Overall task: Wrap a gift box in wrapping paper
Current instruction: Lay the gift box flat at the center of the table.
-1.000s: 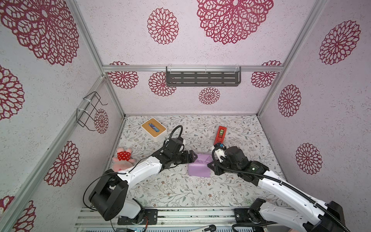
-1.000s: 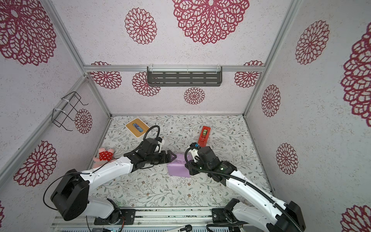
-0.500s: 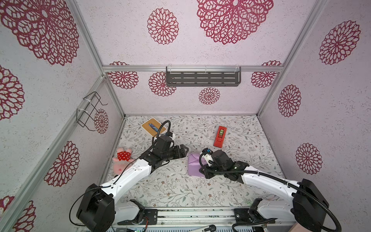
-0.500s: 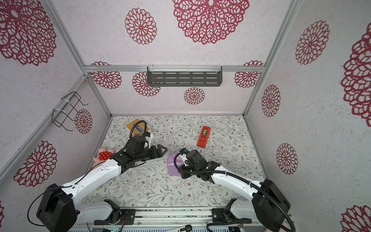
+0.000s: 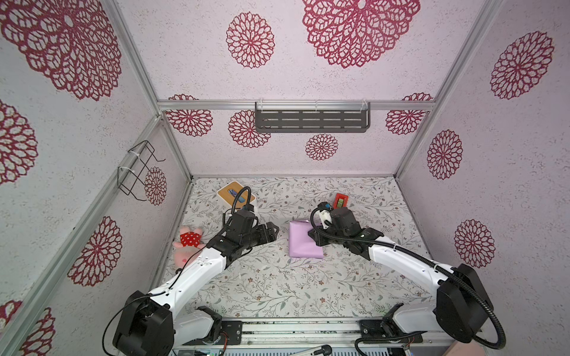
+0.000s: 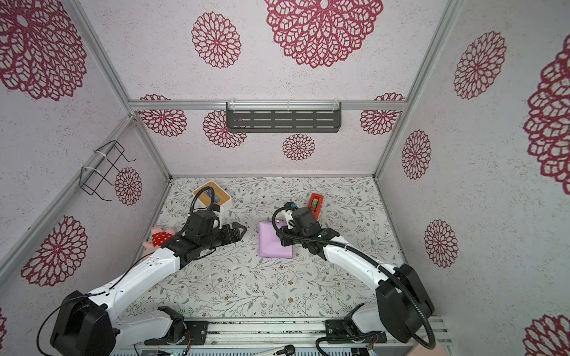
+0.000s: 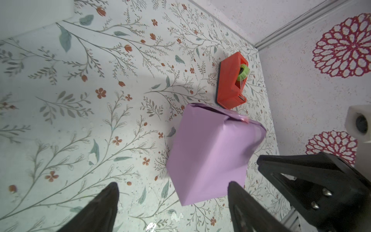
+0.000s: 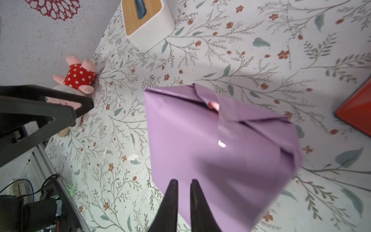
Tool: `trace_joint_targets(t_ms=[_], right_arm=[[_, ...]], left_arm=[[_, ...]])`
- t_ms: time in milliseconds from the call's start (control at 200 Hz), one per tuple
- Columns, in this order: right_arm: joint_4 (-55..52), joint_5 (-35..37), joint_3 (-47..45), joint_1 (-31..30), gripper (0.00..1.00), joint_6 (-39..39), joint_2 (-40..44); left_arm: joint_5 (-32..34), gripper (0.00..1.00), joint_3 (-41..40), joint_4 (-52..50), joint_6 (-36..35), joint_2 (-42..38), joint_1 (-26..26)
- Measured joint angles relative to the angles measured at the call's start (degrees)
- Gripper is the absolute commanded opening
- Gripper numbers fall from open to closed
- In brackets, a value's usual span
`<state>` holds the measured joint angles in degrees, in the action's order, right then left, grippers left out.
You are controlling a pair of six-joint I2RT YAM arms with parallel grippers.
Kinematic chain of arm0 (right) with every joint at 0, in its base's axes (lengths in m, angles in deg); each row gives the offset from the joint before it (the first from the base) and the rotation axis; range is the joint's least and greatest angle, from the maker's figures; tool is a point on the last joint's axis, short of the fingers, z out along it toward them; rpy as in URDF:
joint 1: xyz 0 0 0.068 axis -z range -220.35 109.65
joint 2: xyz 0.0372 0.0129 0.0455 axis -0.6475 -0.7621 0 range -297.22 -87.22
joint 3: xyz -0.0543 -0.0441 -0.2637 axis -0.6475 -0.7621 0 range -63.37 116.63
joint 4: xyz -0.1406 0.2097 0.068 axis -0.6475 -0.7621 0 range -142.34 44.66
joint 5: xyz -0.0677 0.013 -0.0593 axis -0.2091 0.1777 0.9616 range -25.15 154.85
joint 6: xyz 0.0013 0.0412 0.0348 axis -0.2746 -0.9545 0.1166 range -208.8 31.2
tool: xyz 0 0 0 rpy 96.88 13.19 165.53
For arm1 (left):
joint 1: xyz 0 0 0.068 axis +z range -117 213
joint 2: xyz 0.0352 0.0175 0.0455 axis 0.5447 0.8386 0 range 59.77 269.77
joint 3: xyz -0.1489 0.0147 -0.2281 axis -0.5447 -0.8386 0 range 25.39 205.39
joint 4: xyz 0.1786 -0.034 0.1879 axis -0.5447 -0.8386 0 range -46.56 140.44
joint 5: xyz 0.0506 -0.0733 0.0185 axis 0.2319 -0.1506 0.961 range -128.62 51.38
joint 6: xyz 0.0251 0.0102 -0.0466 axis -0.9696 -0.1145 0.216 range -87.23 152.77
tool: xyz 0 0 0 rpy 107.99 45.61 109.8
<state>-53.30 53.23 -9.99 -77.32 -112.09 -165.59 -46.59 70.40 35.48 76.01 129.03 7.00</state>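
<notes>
Left hand: the left hand [image 5: 273, 233] has drawn back from the parcel's side, where it sat a second ago. It now hangs just beside the parcel without touching it, fingers spread wide and empty.
Right hand: the right hand [image 8: 183, 181] has moved toward the back of the table from the parcel's right side and hovers over its far right edge. Its fingers are a narrow slit apart and pinch nothing.
Gift box: the gift box [image 6: 274, 243] rests mid-table between the two hands, farther back than it was a second ago. It is wholly covered, and no navy shows.
Wrapping paper: the wrapping paper [image 5: 303, 243] is folded round the box, lilac side out. In the right wrist view a strip of clear tape [image 8: 222, 122] crosses the end flaps, with a sliver of pink at the seam.
Meaning: both hands are off and the folds are holding, so the wrap looks done or nearly done. At most a last check of the taped end seems left.
Count, task things: one box, one sheet, one tape strip in view, two hands.
Count, other: one red tape dispenser [image 5: 340, 201], one tissue box [image 5: 236, 193], one plush toy [image 5: 188, 243], one grey wall shelf [image 5: 311, 117], one wire rack [image 5: 135, 172], one table [image 5: 277, 286].
</notes>
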Motion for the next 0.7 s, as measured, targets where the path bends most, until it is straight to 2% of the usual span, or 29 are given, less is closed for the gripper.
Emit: trace_joint_targets(t_ms=[135,320,365,425,490,585,700], right_arm=[[-1.5,6.2,0.4,2.1,0.42,2.1,2.7],[-2.6,28.3,-0.3,4.7,0.66,6.8,7.1],[-1.3,33.8,-1.6,5.8,0.71,8.4,7.6],[1.0,40.2,-4.2,7.4,0.81,10.0,8.0],[4.1,45.4,-7.8,9.5,0.98,11.4,8.1],[8.2,50.2,-13.5,13.6,0.99,13.1,8.3],[14.6,51.5,-19.7,20.2,0.99,13.2,8.5]], left_arm=[[4.4,0.90,-0.8,0.0,-1.1,-3.5,2.2],[18.7,1.00,-2.9,2.7,-5.9,-12.2,5.2],[22.5,0.98,-4.2,4.4,-7.4,-14.3,6.0],[27.4,0.97,-6.4,7.6,-10.4,-16.5,7.5],[31.8,0.97,-8.5,10.6,-13.1,-17.6,9.8],[35.6,0.97,-10.5,14.3,-17.4,-16.9,14.9],[36.6,0.97,-12.0,18.5,-21.7,-12.9,21.9]])
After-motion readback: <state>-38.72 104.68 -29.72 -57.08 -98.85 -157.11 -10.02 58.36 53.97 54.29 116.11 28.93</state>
